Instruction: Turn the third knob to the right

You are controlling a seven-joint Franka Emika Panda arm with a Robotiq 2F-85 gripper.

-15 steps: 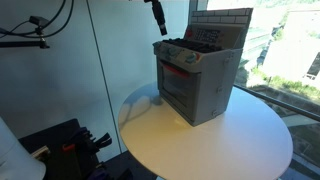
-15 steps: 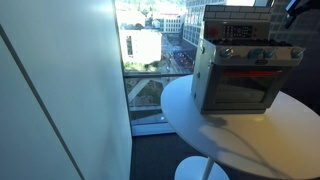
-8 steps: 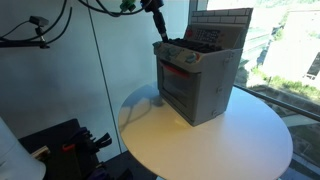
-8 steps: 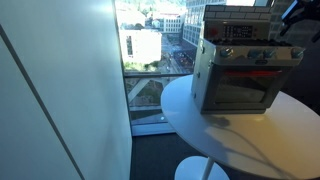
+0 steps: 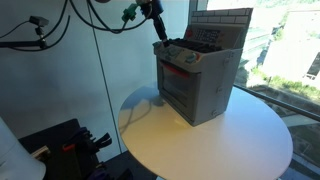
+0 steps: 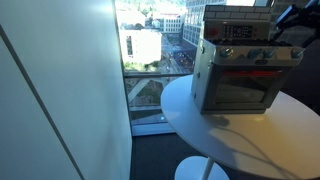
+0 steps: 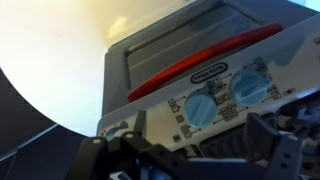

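Note:
A grey toy oven (image 5: pixel 200 78) stands on the round white table (image 5: pixel 215 140); it also shows in an exterior view (image 6: pixel 240 75). In the wrist view its front panel carries blue round knobs: one (image 7: pixel 202 108) near the middle and one (image 7: pixel 250 85) to its right. A red door handle (image 7: pixel 200 62) runs past them. A further knob is partly hidden behind a gripper finger at the lower left. My gripper (image 7: pixel 195 152) hangs over the oven's top front edge, its dark fingers (image 7: pixel 268 140) apart, holding nothing and touching no knob. It shows in both exterior views (image 5: pixel 157 24) (image 6: pixel 287 22).
The oven has a raised back panel (image 5: pixel 222 25). A glass wall (image 6: pixel 150 50) and windows surround the table. Dark equipment (image 5: pixel 65 145) stands on the floor beside the table. Cables (image 5: pixel 95 15) hang from the arm.
The arm has come down and forward toward the oven's top front edge; more of it and its cables now show in the exterior views. The oven has not moved.

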